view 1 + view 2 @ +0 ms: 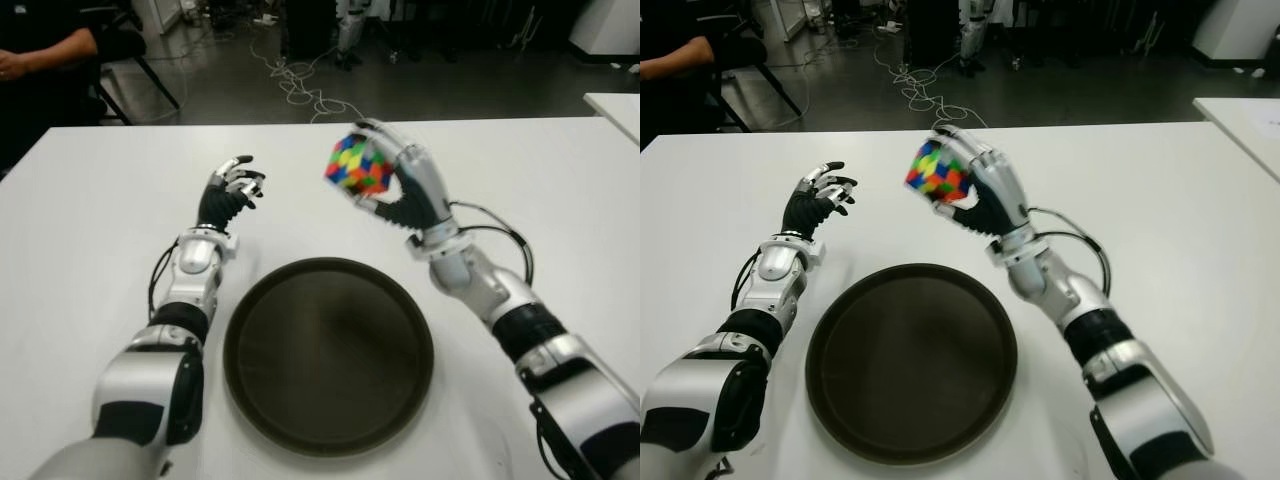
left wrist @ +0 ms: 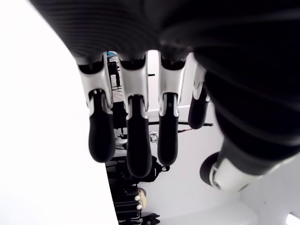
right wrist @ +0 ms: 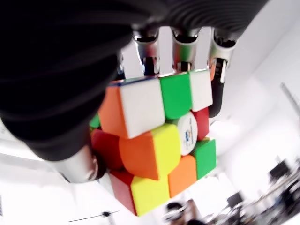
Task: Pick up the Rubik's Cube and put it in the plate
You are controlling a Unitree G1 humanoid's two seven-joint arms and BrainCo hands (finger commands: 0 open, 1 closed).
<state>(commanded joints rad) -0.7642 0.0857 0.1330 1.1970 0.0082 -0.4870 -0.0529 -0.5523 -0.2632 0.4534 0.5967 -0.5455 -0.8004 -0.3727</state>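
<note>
Fingers point(image 3: 220, 70) of the right hand point(image 1: 405, 190) clasp the cube point(image 1: 358, 165), held above the table point(image 1: 90, 220) just beyond the plate point(image 1: 328, 355). Nothing lies between them. Left hand point(image 1: 232, 192), fingers loosely spread and holding nothing, shows left of the plate.

arms: silver shells, black joints; right hand point(image 1: 405, 190) (black cable looped); fingertips black
</note>
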